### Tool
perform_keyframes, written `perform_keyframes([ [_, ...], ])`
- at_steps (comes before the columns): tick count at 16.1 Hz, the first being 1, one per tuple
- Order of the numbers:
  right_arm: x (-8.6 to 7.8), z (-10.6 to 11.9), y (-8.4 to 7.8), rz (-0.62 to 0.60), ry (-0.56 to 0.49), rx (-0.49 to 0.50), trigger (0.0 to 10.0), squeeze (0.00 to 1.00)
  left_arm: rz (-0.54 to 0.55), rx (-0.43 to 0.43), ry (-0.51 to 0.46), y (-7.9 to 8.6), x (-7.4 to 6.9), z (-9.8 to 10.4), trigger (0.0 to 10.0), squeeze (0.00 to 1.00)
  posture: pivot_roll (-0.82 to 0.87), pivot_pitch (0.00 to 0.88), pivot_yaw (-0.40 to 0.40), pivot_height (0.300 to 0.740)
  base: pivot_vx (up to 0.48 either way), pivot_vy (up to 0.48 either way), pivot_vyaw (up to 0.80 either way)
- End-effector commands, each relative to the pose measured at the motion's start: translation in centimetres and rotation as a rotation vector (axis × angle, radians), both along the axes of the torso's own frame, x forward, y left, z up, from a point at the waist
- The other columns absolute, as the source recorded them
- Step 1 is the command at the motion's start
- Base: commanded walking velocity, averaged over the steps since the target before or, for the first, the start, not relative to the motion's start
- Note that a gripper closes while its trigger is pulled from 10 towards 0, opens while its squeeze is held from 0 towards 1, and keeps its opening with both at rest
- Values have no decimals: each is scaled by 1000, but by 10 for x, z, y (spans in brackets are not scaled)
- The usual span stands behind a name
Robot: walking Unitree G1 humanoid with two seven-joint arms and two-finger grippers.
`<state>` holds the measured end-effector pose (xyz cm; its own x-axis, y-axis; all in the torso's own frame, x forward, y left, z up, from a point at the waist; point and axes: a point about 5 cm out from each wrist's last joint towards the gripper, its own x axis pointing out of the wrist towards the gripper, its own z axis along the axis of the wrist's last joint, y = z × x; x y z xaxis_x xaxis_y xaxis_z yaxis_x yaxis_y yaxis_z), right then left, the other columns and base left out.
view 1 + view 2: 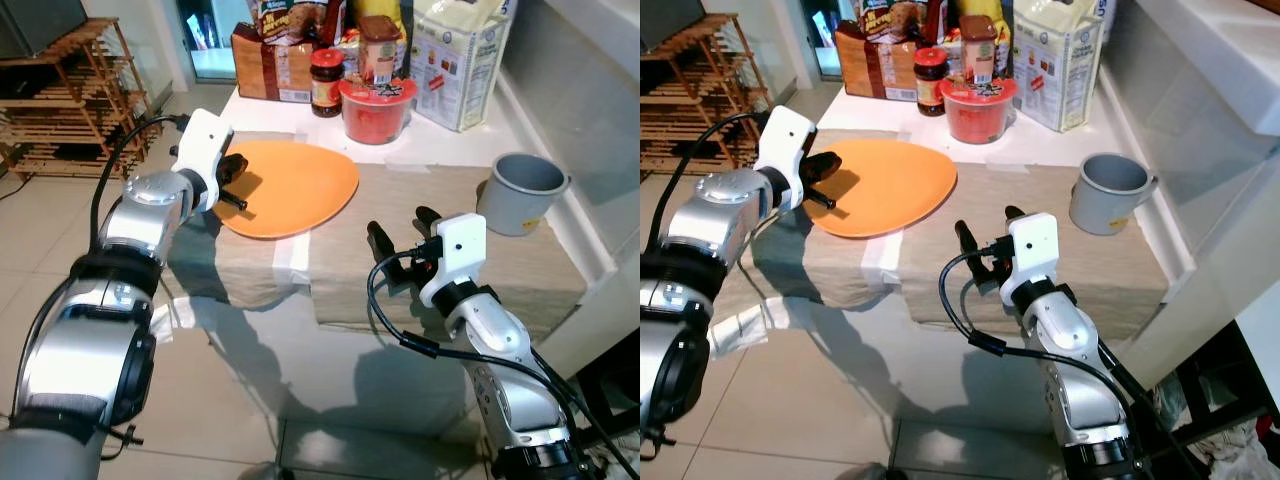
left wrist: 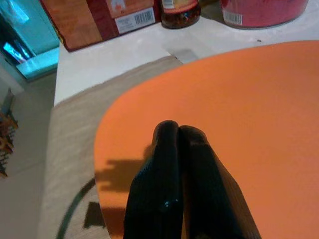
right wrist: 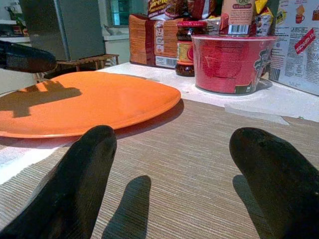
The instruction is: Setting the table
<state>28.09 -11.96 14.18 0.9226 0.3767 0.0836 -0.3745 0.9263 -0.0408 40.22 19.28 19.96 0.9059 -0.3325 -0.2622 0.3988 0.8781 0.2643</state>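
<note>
Left eye view | left end effector (image 1: pixel 236 183) closed over orange plate (image 1: pixel 300 190) | right end effector (image 1: pixel 402 235) spread.

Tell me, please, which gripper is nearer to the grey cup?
Right. The right gripper hovers over the placemat beside the grey cup; the left gripper is across the table at the orange plate.

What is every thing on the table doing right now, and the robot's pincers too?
Orange plate: flat on the beige cloth, nothing on it.
Grey cup: upright, looks empty.
Red bowl: upright, lid on.
Jar: upright, lid on.
White bag: standing.
Left pincer: fingers together, over the plate's edge.
Right pincer: fingers apart, over the cloth, holding nothing.
</note>
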Motion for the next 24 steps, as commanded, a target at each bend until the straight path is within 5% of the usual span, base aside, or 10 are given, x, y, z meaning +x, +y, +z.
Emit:
perform_keyframes([
  [1,1,5,3,12,-17,-11,10000,0,-8,29,-23,-4,5,11,10000,0,-88,0,58,736,0,0,0],
  [10,0,3,8,22,-13,-11,10000,0,-48,-107,81,-31,9,5,10000,0,-96,0,65,736,0,0,0],
  [15,1,2,10,31,-6,-13,10000,0,-29,-183,253,-39,1,-27,10000,0,-93,0,60,736,0,0,0],
  [24,4,0,12,40,6,-11,10000,0,-277,-151,372,-80,-9,-28,10000,0,-83,0,59,736,0,0,0],
])
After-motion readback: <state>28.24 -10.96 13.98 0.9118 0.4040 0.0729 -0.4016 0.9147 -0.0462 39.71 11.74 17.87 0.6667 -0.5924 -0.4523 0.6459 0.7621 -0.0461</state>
